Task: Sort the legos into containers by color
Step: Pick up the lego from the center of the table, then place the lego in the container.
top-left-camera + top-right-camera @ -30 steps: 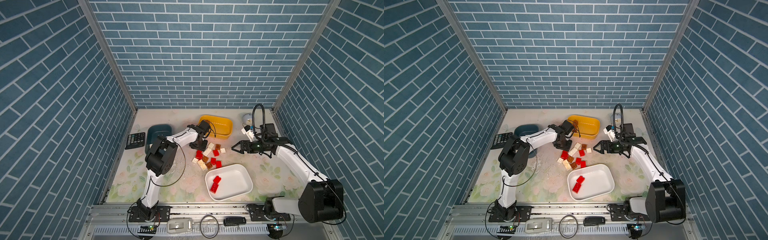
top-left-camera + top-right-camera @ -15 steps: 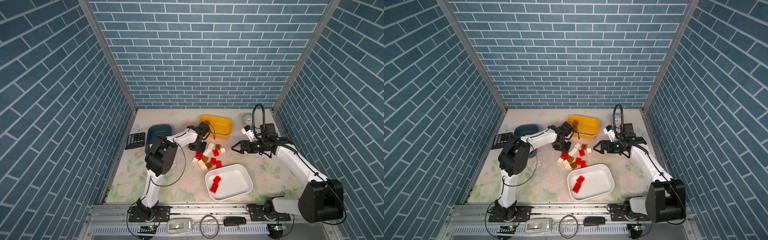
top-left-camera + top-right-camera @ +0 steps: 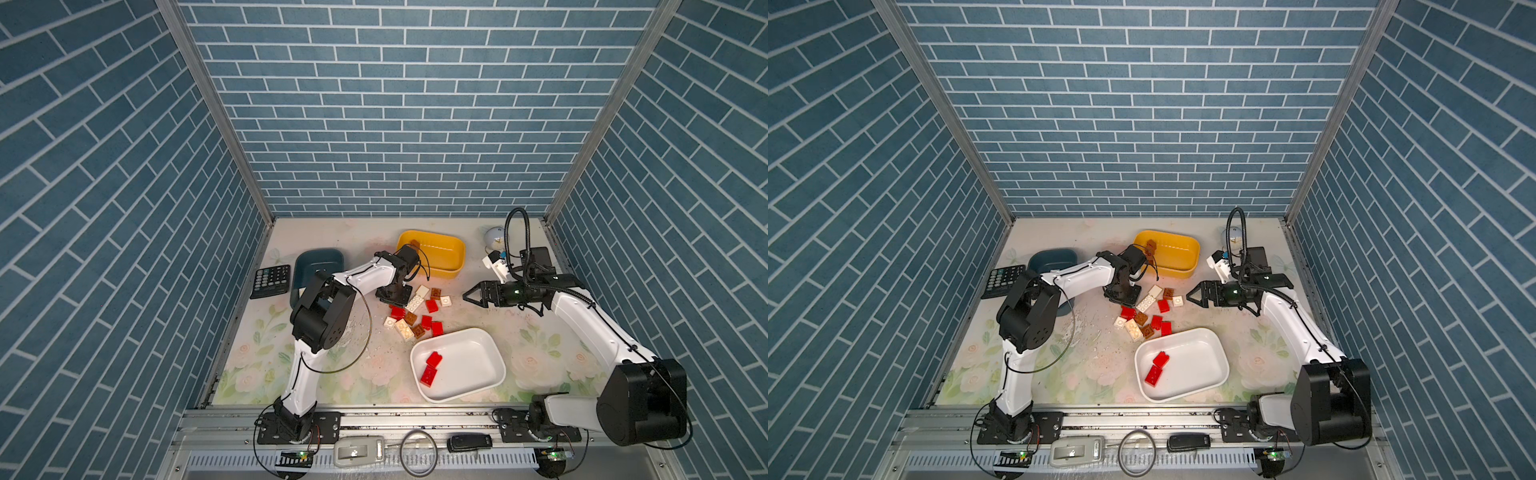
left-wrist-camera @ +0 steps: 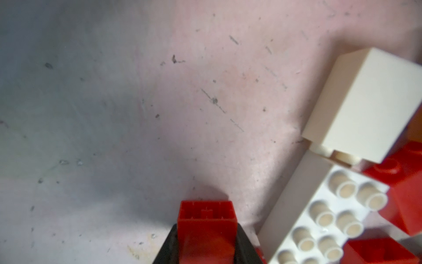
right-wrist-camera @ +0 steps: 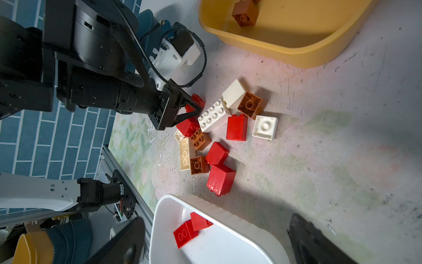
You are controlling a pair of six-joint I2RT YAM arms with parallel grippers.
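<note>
Our left gripper (image 4: pixel 206 230) pinches a red brick (image 4: pixel 206 214) by its flat sides at the edge of the lego pile (image 5: pixel 217 148), our right gripper (image 3: pixel 471 296) hangs open, and we think the brick is light, hard and slippery.

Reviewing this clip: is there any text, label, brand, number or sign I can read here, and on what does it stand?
Nothing here is legible enough to quote.
calculator: key markings too small to read.
round clock: face too small, partly behind a cable.
white device on the front rail: a small mark, too blurred to read.
white lego: studs bare, no lettering shows.
</note>
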